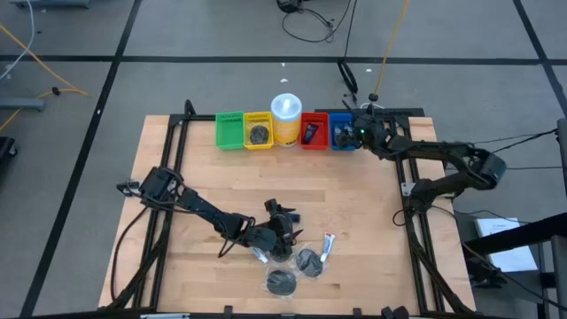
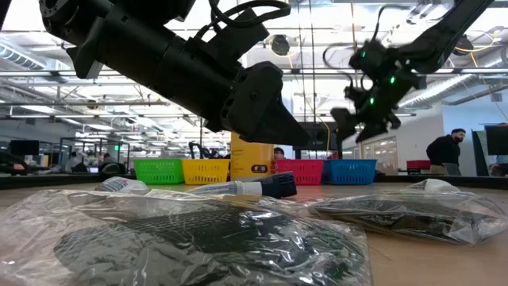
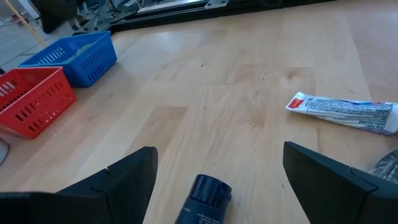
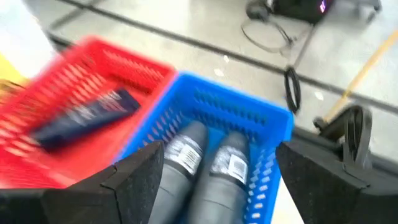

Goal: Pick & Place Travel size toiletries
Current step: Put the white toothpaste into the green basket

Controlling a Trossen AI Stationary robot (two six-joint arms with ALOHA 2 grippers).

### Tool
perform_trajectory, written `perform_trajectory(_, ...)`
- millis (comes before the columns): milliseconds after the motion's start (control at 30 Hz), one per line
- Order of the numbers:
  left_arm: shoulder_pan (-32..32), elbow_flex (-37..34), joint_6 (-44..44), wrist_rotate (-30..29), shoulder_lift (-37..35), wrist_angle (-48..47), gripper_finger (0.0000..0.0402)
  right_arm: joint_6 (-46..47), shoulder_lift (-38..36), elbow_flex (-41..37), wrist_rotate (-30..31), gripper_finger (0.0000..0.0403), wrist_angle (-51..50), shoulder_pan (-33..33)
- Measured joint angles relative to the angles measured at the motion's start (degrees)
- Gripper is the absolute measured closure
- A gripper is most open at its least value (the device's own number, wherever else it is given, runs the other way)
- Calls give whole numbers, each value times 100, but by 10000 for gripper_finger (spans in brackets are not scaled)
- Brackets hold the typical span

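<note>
The left gripper (image 1: 282, 232) was seen low over the near middle of the worktop (image 1: 354, 204), its fingers spread wide and grasping nothing. In the left wrist view a small dark bottle (image 3: 204, 199) was found lying on the wood directly between the two fingers, its capped end pointing away from the wrist, so its long axis ran roughly along the reach and across the closing line. A white tube (image 3: 343, 112) was seen well off to one side, outside the fingers. Two bagged dark discs (image 1: 294, 272) lay just nearer the front edge. This arm was judged by far the nearer to the bottle. The right gripper (image 1: 354, 133) was held over the blue bin (image 4: 227, 130), released and empty, with two grey bottles (image 4: 208, 165) lying lengthwise in the bin beneath it.
</note>
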Motion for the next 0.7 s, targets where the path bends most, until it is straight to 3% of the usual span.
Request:
perform_trajectory(133, 1, 2, 41, 1, -1, -162, 66, -164, -507, 0, -1, 114, -178, 432)
perform_trajectory(267, 34, 4, 59, 2, -4, -247, 66, -192, -811, -168, -1, 124, -174, 1297)
perform_trajectory(467, 108, 4, -282, 329, -4, -388, 66, 71, -751, -839, 36, 137, 365, 3011)
perform_trajectory(700, 109, 4, -407, 625, -539, -1202, 66, 584, -272, -1584, 683, 153, 1635, 5111)
